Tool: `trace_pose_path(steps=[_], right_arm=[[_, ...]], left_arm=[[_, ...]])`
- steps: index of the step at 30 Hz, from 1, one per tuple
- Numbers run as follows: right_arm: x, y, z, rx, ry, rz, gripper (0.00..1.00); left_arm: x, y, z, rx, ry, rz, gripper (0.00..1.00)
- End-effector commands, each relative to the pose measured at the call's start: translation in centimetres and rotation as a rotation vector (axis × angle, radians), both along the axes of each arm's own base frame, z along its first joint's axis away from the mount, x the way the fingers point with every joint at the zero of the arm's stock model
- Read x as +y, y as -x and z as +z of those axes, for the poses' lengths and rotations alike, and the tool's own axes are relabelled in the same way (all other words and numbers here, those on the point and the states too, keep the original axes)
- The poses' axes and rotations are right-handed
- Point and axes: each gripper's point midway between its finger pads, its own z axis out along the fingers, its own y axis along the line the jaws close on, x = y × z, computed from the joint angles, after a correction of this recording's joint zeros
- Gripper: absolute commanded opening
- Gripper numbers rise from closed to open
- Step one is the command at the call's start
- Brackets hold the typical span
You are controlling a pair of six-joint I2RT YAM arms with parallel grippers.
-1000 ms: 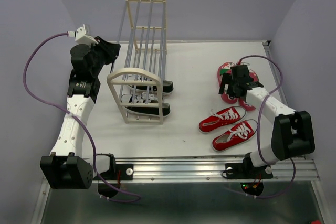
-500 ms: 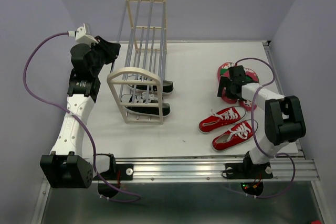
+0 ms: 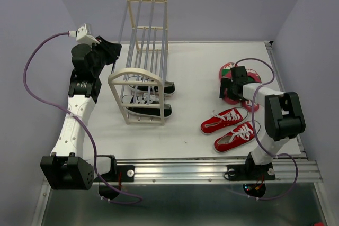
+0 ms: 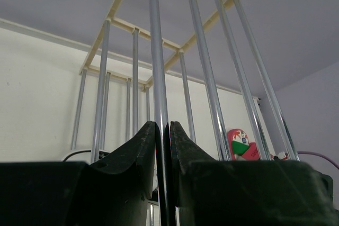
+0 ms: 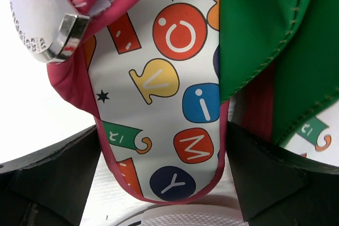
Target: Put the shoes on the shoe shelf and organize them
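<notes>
The shoe shelf (image 3: 136, 72) stands left of centre with the black sneakers (image 3: 159, 110) on its lowest tier. My left gripper (image 3: 109, 51) is at the shelf's left side, shut on a silver rod (image 4: 153, 51); its jaws (image 4: 162, 130) pinch the rod. The red sneakers (image 3: 225, 120) lie on the table at front right. The pink flip-flops (image 3: 226, 70) with green straps (image 5: 259, 41) lie behind them. My right gripper (image 3: 233, 86) is down over one flip-flop (image 5: 175, 78), open, with a finger (image 5: 53, 178) at each side of its heel.
The white table (image 3: 190, 67) ends at a metal rail (image 3: 212, 168) in front and purple walls at the back and sides. The right arm's cable (image 3: 265, 78) loops over the flip-flops. A metal-tipped pink tag (image 5: 63, 35) lies by the flip-flop.
My right gripper has moved down onto the flip-flops, and its arm has folded in closer. The left arm and the shelf have not moved.
</notes>
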Motion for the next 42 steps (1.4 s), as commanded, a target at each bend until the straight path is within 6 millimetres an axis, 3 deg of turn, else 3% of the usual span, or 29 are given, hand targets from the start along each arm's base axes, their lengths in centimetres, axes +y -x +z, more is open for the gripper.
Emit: trace_pose_path(steps=[1,5,6,7,8,11,13,14,21,26,30,31,33,35,42], right_arm=[[0.7,-3.5,0.8,-0.102,-0.015,0.082,1.0],[1.8,-3.4,0.5,-0.118,-0.049,0.156,0.93],[1.9,-3.5,1.2,-0.143,-0.054,0.166,0.73],[2.0,-3.8,1.9,-0.173,-0.057,0.165,0.6],[1.9,-3.6,2.1,-0.182,-0.049,0.175,0.35],[2.5,-3.7,4.3,-0.253,-0.058,0.229,0.12],[3.0,-4.1,6.2,-0.331,-0.072,0.258,0.05],[3.7,-4.0,8.1,-0.385,-0.098,0.296,0.02],[5.1,-2.7,14.7,-0.612,-0.144,0.373,0.01],[6.2,-1.9,18.3,-0.69,-0.182,0.435,0.01],[8.3,-0.8,21.1,-0.709,-0.247,0.554,0.01],[8.7,-0.1,20.7,-0.664,-0.254,0.593,0.01],[10.7,0.6,21.9,-0.668,-0.259,0.697,0.01],[12.6,2.5,20.5,-0.563,-0.283,0.808,0.01],[17.1,5.6,23.2,-0.588,-0.314,1.07,0.01]], left_arm=[[1.1,-0.7,-4.2,0.106,-0.099,0.041,0.15],[1.1,-0.7,-4.1,0.104,-0.099,0.044,0.15],[1.1,-0.7,-4.1,0.104,-0.098,0.043,0.15],[1.1,-0.7,-4.1,0.103,-0.099,0.044,0.15],[1.1,-0.7,-3.9,0.099,-0.096,0.045,0.15],[1.1,-0.6,-3.8,0.097,-0.097,0.042,0.15],[1.1,-0.5,-3.7,0.094,-0.096,0.04,0.15],[1.1,-0.5,-3.6,0.091,-0.096,0.042,0.15],[0.8,-0.4,-3.6,0.092,-0.095,0.03,0.15],[0.8,-0.4,-3.9,0.097,-0.091,0.025,0.15],[0.8,-0.4,-3.9,0.097,-0.091,0.024,0.15],[0.7,-0.3,-3.9,0.098,-0.091,0.021,0.15],[0.7,-0.3,-3.7,0.091,-0.093,0.021,0.15],[0.8,-0.2,-3.6,0.09,-0.095,0.023,0.15],[0.8,0.0,-3.3,0.079,-0.101,0.023,0.15]])
